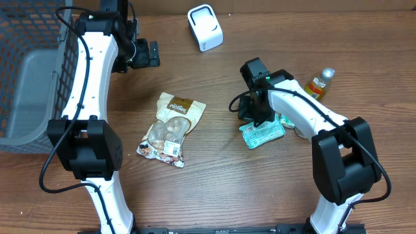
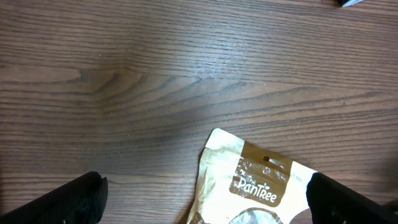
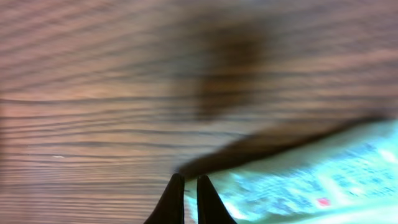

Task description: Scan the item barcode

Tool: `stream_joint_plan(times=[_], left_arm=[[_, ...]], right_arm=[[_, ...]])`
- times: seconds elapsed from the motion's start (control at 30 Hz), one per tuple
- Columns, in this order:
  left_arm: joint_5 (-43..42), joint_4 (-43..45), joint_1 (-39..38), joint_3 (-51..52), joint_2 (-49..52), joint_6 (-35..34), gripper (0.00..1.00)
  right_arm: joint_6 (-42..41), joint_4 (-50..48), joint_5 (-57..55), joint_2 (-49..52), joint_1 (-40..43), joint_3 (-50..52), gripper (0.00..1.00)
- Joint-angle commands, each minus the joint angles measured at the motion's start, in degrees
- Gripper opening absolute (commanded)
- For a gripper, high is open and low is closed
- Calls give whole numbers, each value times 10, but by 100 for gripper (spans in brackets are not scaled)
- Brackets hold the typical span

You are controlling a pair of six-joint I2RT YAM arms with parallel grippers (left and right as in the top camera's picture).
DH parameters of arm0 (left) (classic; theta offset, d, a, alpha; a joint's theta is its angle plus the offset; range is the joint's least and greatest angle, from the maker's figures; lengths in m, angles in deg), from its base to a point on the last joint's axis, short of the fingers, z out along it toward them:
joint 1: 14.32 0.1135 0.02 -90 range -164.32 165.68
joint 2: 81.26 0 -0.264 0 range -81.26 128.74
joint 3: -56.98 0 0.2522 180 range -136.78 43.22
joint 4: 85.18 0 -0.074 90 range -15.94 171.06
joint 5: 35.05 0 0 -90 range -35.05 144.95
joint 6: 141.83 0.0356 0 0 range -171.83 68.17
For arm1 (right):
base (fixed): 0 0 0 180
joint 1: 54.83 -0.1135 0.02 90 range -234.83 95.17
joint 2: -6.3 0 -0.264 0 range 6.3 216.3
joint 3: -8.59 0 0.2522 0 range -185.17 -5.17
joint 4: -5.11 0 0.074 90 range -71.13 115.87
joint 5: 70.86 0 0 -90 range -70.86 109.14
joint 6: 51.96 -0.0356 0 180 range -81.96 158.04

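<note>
Teal packet (image 1: 263, 134) lies flat on the table (image 1: 214, 188), right of centre, and we read it as the item to scan, since the right gripper (image 1: 255, 122) sits at its left edge. In the wrist view that pincer (image 3: 191, 199) is pressed together, tips down at the packet's (image 3: 323, 180) border. We can't tell whether any film is caught between them. Our guess is it's down there to lift or nudge the thin edge, because a flat packet gives nothing to grab from above. A white scanner (image 1: 205, 27) stands at the far edge, well apart, so the packet has to be carried to it with the barcode facing it. We can't see the barcode from here. The brown PanTree pouch (image 1: 170, 129) lies centre-left, untouched. The left gripper (image 1: 153, 54) is spread wide and hovers just beyond the pouch's far end, its fingers (image 2: 74, 199) flanking the pouch top (image 2: 249, 180), probably parked. A small bottle (image 1: 318, 83) lies at far right and a grey basket (image 1: 32, 84) at the left edge.
</note>
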Motion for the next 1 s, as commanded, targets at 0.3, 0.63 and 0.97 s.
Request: stream_joint_plan(times=[0.3, 0.63, 0.97], left_arm=[[4, 0, 0, 2, 4, 4, 100], [4, 0, 0, 2, 4, 4, 100], [4, 0, 0, 2, 4, 4, 100]], right_arm=[[-50, -78, 11, 1, -12, 30, 9], [-7, 62, 3, 1, -12, 56, 18], [43, 129, 13, 1, -12, 56, 28]])
